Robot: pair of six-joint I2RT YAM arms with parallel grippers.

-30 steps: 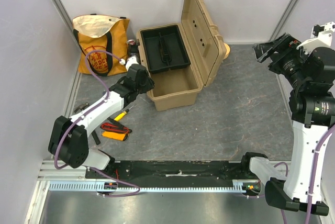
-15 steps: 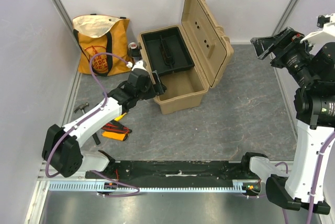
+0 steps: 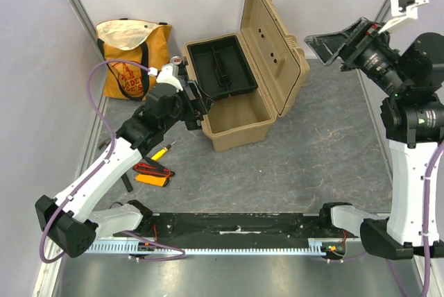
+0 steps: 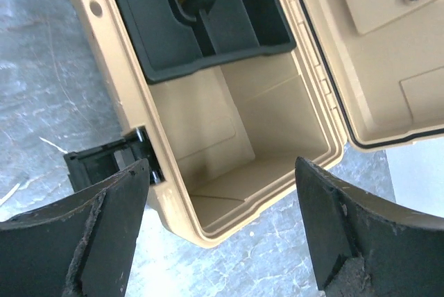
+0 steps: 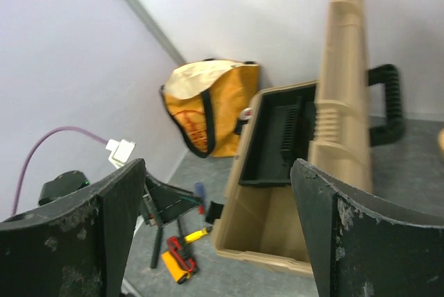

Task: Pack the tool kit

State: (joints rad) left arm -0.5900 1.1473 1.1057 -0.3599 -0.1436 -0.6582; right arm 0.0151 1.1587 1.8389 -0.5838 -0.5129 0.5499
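Observation:
The tan toolbox [image 3: 236, 113] stands open, its ribbed lid [image 3: 272, 44] upright and the black inner tray [image 3: 218, 64] over the back half. My left gripper [image 3: 199, 100] hovers open at the box's front left corner. In the left wrist view, the left gripper [image 4: 222, 231] has the box's left wall, its open black latch, the bare box floor [image 4: 243, 137] and the grey table below it. A yellow-handled screwdriver [image 3: 161, 152] and an orange-black meter [image 3: 154, 173] lie on the table left of the box. My right gripper [image 3: 331, 46] hangs open high at the right, holding nothing. The right wrist view shows a red-blue screwdriver [image 5: 200, 193].
An orange-and-cream tote bag [image 3: 133, 57] leans in the back left corner, with a small round can [image 3: 177, 61] beside it. Dark tools [image 3: 105, 144] lie by the left wall. The box's black latch [image 4: 111, 162] hangs open on its left side.
My left gripper opened wide while its arm rose and drew back along the box's left side. The right gripper lifted and swung left toward the lid.

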